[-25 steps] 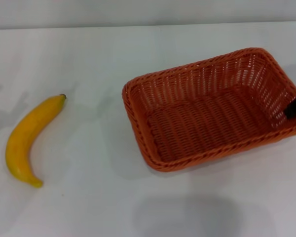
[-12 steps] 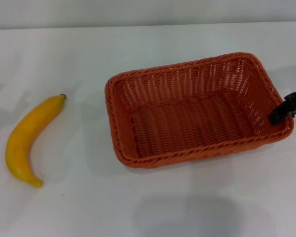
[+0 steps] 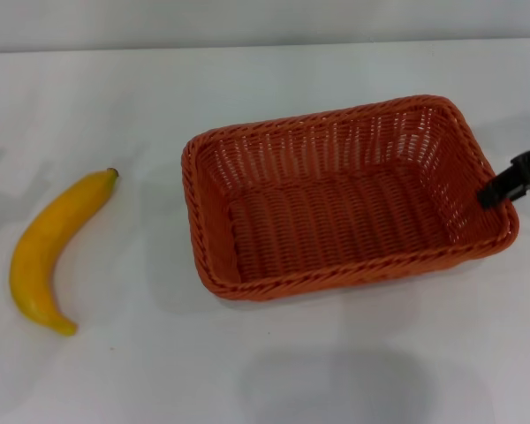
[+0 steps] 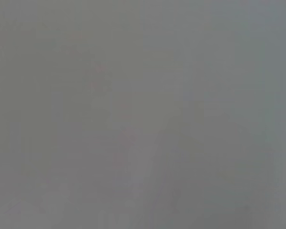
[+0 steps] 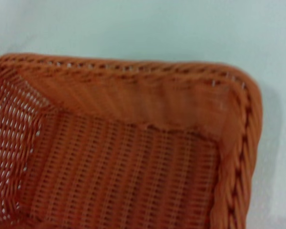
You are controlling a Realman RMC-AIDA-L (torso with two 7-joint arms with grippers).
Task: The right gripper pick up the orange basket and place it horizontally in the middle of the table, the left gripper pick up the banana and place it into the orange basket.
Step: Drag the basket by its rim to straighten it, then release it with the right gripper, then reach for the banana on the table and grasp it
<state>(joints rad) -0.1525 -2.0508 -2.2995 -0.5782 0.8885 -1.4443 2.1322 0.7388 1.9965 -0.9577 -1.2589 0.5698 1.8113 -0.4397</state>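
The orange basket (image 3: 336, 276) stands empty on the white table (image 3: 141, 371), right of centre, with its long side running nearly across the head view. My right gripper (image 3: 497, 191) comes in from the right edge, its black fingers part open at the basket's right-hand rim. In the right wrist view a corner of the basket (image 5: 133, 157) with its braided rim fills the picture. The yellow banana (image 3: 46, 237) lies at the far left of the table, stem tip pointing away from me. My left gripper is out of view; its wrist view is plain grey.
The table's far edge meets a pale wall at the top of the head view. Bare white tabletop lies between the banana and the basket, and along the front.
The basket has slid left towards the table's middle and turned closer to level, with my right gripper now part open at its right rim. The banana has not moved.
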